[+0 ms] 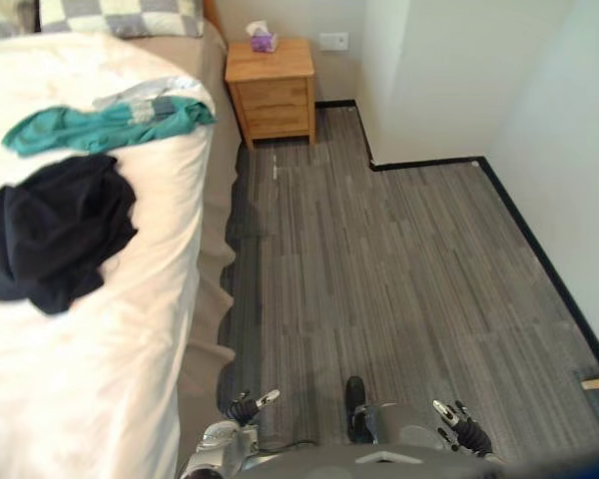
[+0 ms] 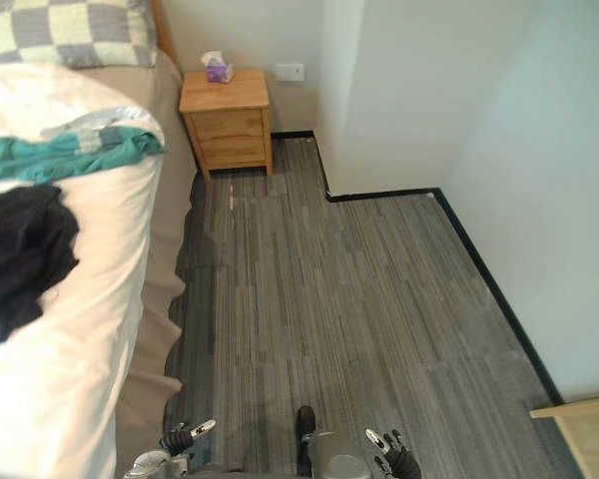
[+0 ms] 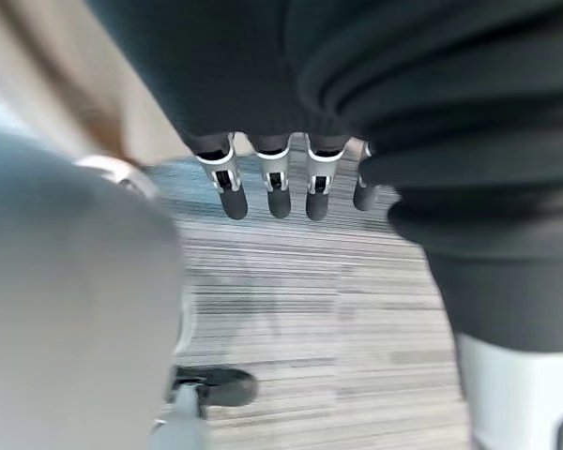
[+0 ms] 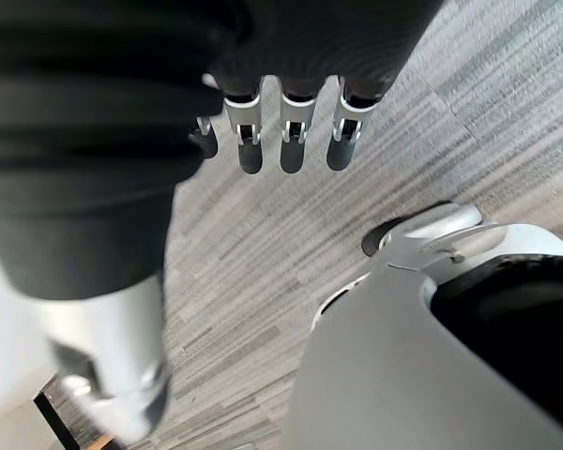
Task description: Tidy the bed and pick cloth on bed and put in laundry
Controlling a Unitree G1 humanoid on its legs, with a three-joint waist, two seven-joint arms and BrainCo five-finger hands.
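Bed [image 1: 100,379] on left carried black cloth [image 1: 55,235] and teal cloth [image 1: 90,128]; grey floor [image 1: 399,279], nightstand [image 1: 273,88] far; left hand [image 3: 278,187] and right hand [image 4: 294,141] hung low, uncurled, empty

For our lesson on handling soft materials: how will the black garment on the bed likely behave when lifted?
Probably floppy: the black garment lies in crumpled folds, so it should sag and dangle. Unlikely to roll; it sprawls flat on the white duvet.
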